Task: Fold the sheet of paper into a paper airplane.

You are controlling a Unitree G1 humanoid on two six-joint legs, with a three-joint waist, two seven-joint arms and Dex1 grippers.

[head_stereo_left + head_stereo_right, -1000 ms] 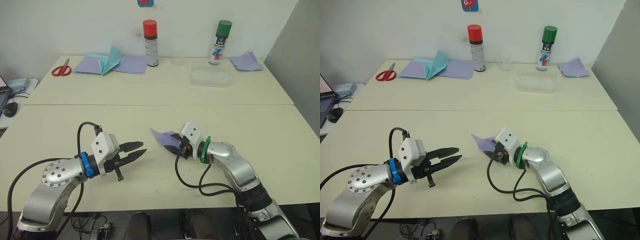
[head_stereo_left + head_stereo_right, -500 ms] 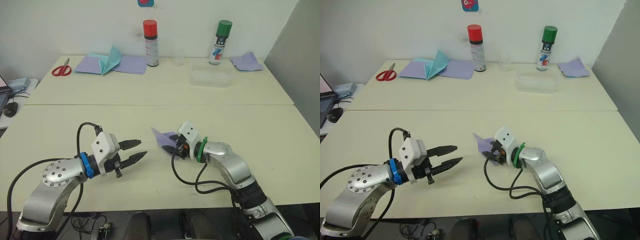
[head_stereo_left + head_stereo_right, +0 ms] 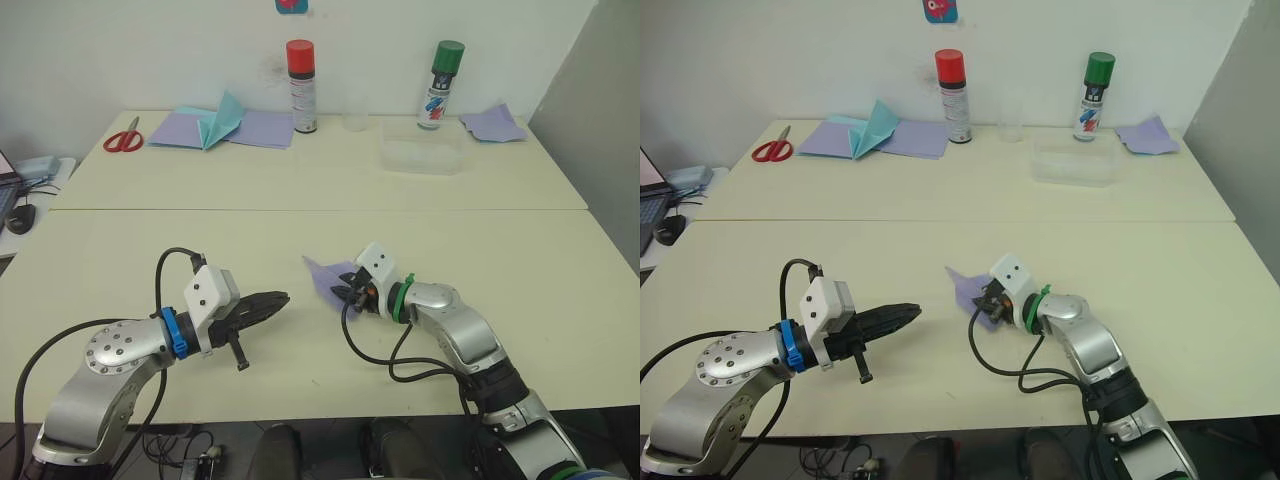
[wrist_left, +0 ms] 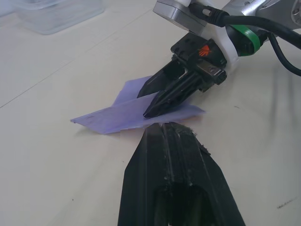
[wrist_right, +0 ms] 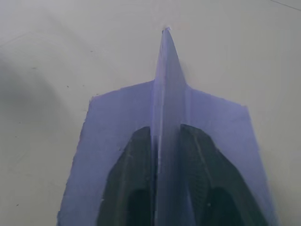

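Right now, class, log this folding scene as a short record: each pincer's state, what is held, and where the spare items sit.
right pincer: partly open, closing on the central ridge of the creased lavender paper airplane
left pincer: shut, holds nothing, apart from the airplane
airplane: on the cream near table
far table: red-handled scissors, teal folded paper, red-capped spray can, green-capped spray can

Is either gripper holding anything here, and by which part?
The right gripper holds nothing yet; it is closing on the paper airplane's upright centre fold, at the rear. The left gripper is shut on nothing.
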